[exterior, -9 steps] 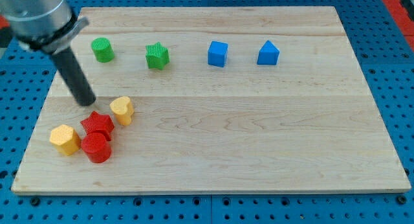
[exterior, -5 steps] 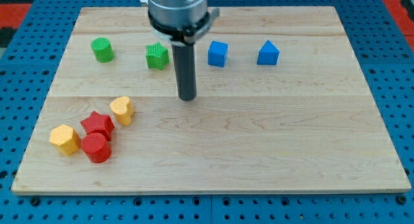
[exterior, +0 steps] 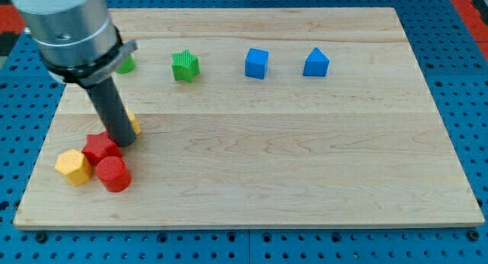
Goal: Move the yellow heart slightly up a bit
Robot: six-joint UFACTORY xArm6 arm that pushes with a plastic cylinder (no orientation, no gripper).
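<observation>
tip working at the yellow heart, lower left cluster

my tip [exterior: 124,141] is sitting on the board at the view's lower left, planted in front of the yellow heart [exterior: 132,125], which is showing only as a sliver at the rod's right edge. the rod is a bare pusher, so it is gripping nothing; contact with the heart is looking likely but the rod is hiding the touching faces, so i cannot tell for sure. the tip is lying just below the heart, which is reading as the right side to push from if the heart is to travel toward the view's top.

just left of the tip the red star [exterior: 100,148] is sitting very close, possibly touching the rod. below it the red cylinder [exterior: 113,173] and, further left, the yellow hexagonal block [exterior: 73,166] are crowding together. judgement: with the cluster this tight, a stroke angled leftward is risking dragging the red star along.

up the board, a green block [exterior: 126,63] is peeking out behind the arm housing, shape hidden. the green star [exterior: 184,66], blue cube [exterior: 257,63] and blue block with a peaked top [exterior: 316,62] are lining the top row, well apart from the work.
</observation>
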